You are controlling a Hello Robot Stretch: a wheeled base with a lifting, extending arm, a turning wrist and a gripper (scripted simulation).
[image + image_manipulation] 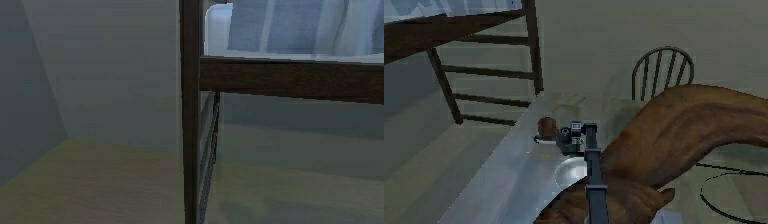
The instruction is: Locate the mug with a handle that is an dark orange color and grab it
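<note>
A small dark orange-brown mug-like thing stands on a pale tabletop in the arm side view. The dark arm bar rises from the bottom edge, and my gripper sits at its far end, just right of the mug. With the mug on the table at the gripper's end, I cannot tell whether the gripper holds anything or touches it. No handle can be made out.
A large brown curved figure fills the table's right side, with a pale round dish by the arm. Beyond stand a dark wooden bunk ladder and a round-backed chair. Ahead, a dark bed post and striped bedding stand close.
</note>
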